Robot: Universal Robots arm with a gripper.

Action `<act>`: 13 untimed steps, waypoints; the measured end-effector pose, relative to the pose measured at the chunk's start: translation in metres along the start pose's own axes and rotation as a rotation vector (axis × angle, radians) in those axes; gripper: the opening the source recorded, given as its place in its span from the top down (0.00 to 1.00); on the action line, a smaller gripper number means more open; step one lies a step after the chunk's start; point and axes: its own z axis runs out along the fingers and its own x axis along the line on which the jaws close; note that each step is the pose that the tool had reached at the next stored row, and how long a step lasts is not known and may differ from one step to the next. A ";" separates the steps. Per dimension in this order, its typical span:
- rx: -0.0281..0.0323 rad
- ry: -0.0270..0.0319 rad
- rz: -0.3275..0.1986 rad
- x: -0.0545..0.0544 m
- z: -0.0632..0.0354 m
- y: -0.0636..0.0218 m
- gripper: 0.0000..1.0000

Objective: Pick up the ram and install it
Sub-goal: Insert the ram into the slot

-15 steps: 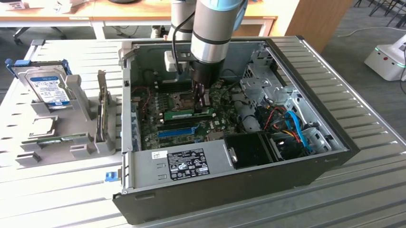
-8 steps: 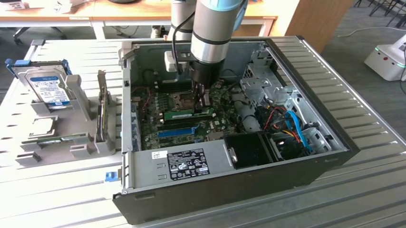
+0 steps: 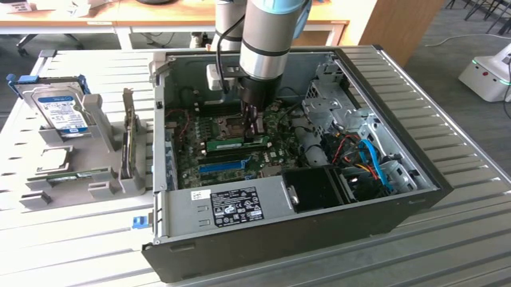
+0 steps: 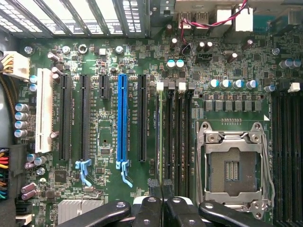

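The ram, a slim green stick, stands on edge in a long black memory slot on the motherboard inside the open computer case. In the wrist view the ram appears as a thin line running along the slot beside the other black memory slots. My gripper reaches straight down into the case at one end of the stick. Its black fingertips are pressed together over that end of the ram, so my gripper is shut on it.
A bright blue expansion slot and the empty CPU socket flank the memory slots. Cables and drive cages crowd the exterior view's right of the case. A grey holder with a hard drive stands at the exterior view's left.
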 end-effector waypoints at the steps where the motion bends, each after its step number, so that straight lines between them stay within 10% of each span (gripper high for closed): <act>1: 0.0001 -0.0001 0.000 0.000 0.0000 0.0002 0.88; 13: 0.0000 0.0001 0.000 -0.001 0.0001 0.0003 0.88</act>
